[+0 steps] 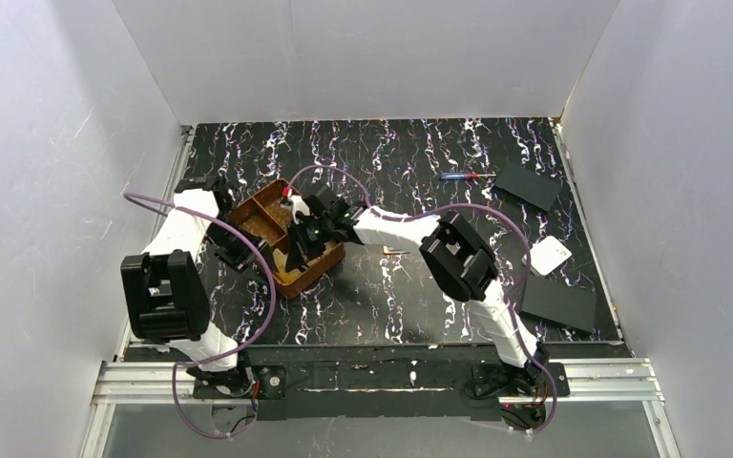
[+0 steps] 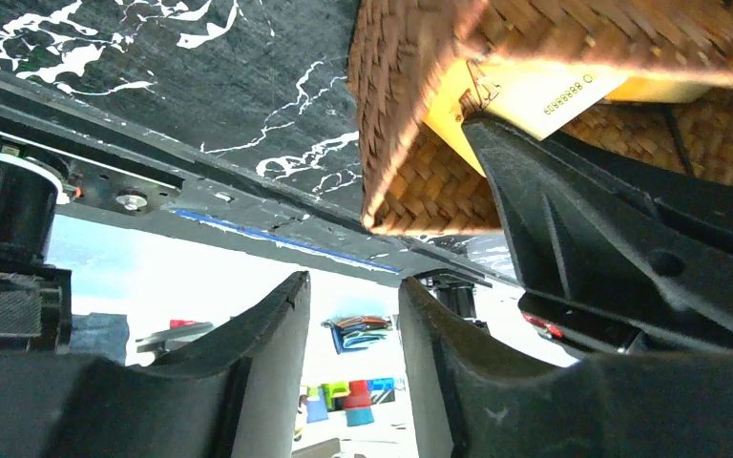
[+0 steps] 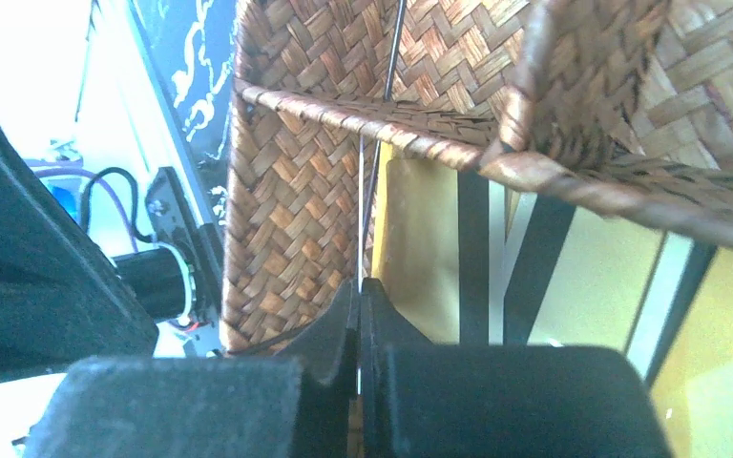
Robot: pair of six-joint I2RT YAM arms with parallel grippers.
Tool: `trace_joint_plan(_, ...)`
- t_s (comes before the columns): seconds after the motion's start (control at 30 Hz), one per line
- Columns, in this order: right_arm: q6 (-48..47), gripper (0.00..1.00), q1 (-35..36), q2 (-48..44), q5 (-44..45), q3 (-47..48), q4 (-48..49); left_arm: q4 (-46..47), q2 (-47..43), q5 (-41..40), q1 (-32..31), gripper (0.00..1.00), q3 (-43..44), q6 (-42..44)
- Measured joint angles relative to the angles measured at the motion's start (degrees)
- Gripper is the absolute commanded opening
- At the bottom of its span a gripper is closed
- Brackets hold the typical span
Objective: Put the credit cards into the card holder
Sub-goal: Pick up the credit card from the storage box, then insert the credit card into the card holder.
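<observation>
Top external view, tabletop (image 1: pixel 410 305): both my arms reached to the woven tray (image 1: pixel 262 218) near the left edge. Two black plates (image 1: pixel 525 185) (image 1: pixel 558 303) and a white box (image 1: pixel 550 255) lay along the right edge, well apart from it.
Tray contents: the near compartment held the credit cards (image 3: pixel 420 248), yellow-tan faces, some crossed by dark stripes. In the far compartment I saw only weave from above.
Right claw (image 3: pixel 359 286): down inside the near compartment and clenched. A thin card (image 3: pixel 359 210) ran edge-on into the seam between my fingers, so I judged it grasped.
Key relation: that card's long axis pointed straight ahead of my right fingers, toward the tray's divider. Lifting it out would mean drawing back along that line, clear of the rim.
Left claw (image 2: pixel 353 281): released, nothing between the fingers, just outside the tray's left wall. It was the farther of the two from the cards.
Card holder: I could not pick it out in any view.
Loose item: a small tan piece (image 1: pixel 393 250) lay on the tabletop beside my right arm, too small to name.
</observation>
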Motion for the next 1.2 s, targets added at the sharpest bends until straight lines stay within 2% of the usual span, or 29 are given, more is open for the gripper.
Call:
trace_joint_plan(0.13,1.8,0.01,-1.4,-2.5,-0.7,-1.5,1.7,-3.8,-1.5,0.0,0.8,0.56,5.2,2.6)
trace_joint_plan(0.37,4.3,0.01,-4.7,-7.7,-3.1,-1.7,-0.5,-6.4,-3.4,2.8,1.0,0.71,19.8,8.5)
trace_joint_plan(0.5,9.1,0.01,-9.5,-12.3,-6.5,-2.7,-1.9,-2.7,-8.2,6.0,-1.4,0.73,20.8,8.7)
trace_joint_plan(0.6,17.2,0.01,-15.9,-17.0,-10.2,-6.4,-1.2,5.1,-13.2,7.5,-8.9,0.7,18.2,5.5)
trace_joint_plan(0.7,30.2,0.01,-23.5,-23.2,-13.9,-16.5,4.7,14.9,-16.7,8.6,-17.8,0.69,13.4,-0.2)
trace_joint_plan(0.83,44.6,0.01,-32.4,-27.3,-16.9,-28.4,11.9,27.3,-15.2,8.3,-23.8,0.68,8.8,-8.0)
trace_joint_plan(1.03,58.2,0.01,-35.6,-31.1,-18.2,-41.5,24.8,45.5,-8.0,8.7,-28.2,0.69,4.0,-19.6)
trace_joint_plan(1.2,68.1,0.01,-35.9,-35.1,-19.5,-49.4,40.7,61.1,-1.2,9.7,-30.7,0.68,0.7,-28.7)
